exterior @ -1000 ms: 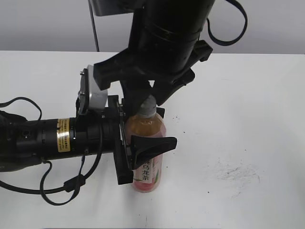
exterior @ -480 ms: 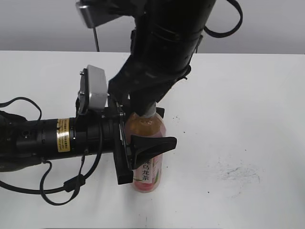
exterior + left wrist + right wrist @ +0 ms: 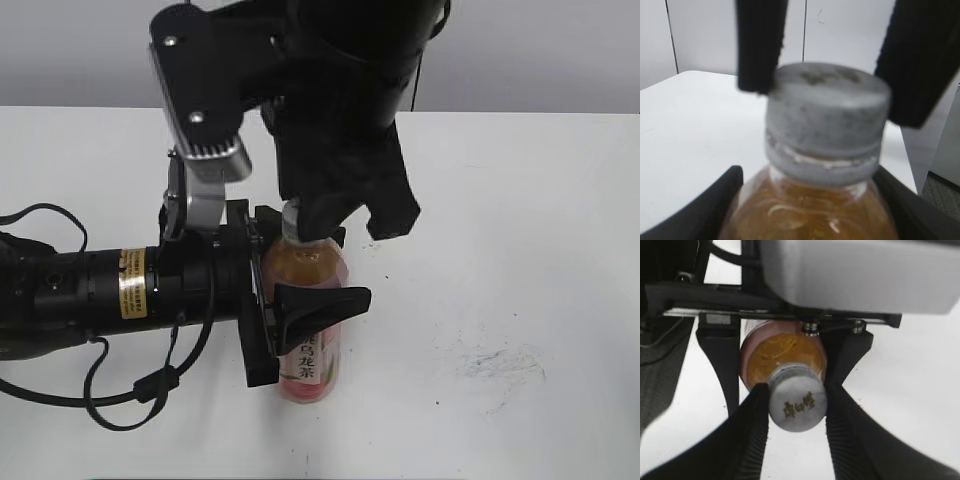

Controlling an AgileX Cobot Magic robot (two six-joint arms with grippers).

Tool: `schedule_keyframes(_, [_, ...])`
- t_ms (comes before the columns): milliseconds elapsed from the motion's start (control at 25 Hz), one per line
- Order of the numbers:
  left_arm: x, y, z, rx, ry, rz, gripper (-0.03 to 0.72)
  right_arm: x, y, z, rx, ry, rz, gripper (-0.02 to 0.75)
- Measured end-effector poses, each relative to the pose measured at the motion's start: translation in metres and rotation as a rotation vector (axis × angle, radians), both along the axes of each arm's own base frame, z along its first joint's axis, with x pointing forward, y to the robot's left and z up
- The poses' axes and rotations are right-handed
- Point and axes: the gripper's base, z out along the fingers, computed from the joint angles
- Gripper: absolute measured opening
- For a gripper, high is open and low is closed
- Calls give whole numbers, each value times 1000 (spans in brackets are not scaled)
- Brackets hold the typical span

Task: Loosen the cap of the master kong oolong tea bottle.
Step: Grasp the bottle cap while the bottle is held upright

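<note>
Right gripper [image 3: 796, 405] is clenched on the cap [image 3: 797, 404]; my left gripper [image 3: 275, 305] grasps the bottle [image 3: 305, 270] upright on the counter [image 3: 520, 250]. Twisting step: next I'd turn the wrist, bottle held firm.

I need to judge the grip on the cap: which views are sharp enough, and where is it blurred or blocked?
Left wrist view: soft all over, the cap out of focus and greyish, logo smeared. Right wrist view: clearest, logo readable, right end effector pads against the cap's sides. Exterior view: evenly lit and sharp, but the dark arm hides the cap above the bottle.
</note>
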Motion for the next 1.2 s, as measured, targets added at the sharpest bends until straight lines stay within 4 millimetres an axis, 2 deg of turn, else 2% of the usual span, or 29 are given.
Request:
schedule_keyframes(120, [0,0,0,-1,1,1,447,0,1,3,-17,-49,178,258])
schedule_keyframes(200, [2,1,0,-3,13,17,447,-1,1,5,-25,-74,298,132])
schedule_keyframes(320, [1,0,0,2,8,7,447,-1,3,9,-8,-121,433,52])
schedule_keyframes(480, [-1,0,0,4,-2,-9,447,0,4,9,-12,-161,525,39])
schedule_keyframes(640, [-1,0,0,5,-6,-15,447,0,4,9,-3,-135,430,52])
schedule_keyframes(800, [-2,0,0,4,-7,-17,447,-2,2,13,19,-110,318,101])
schedule_keyframes(920, [-2,0,0,4,-7,-17,447,-4,-1,20,47,-88,198,222])
schedule_keyframes(1040, [-2,0,0,5,-7,-18,447,-5,-3,25,75,-49,25,386])
schedule_keyframes(1120, [-2,0,0,4,-8,-18,447,-5,-3,25,101,6,-152,453])
schedule_keyframes(1200, [-2,0,0,4,-8,-18,447,-5,-3,25,127,64,-332,482])
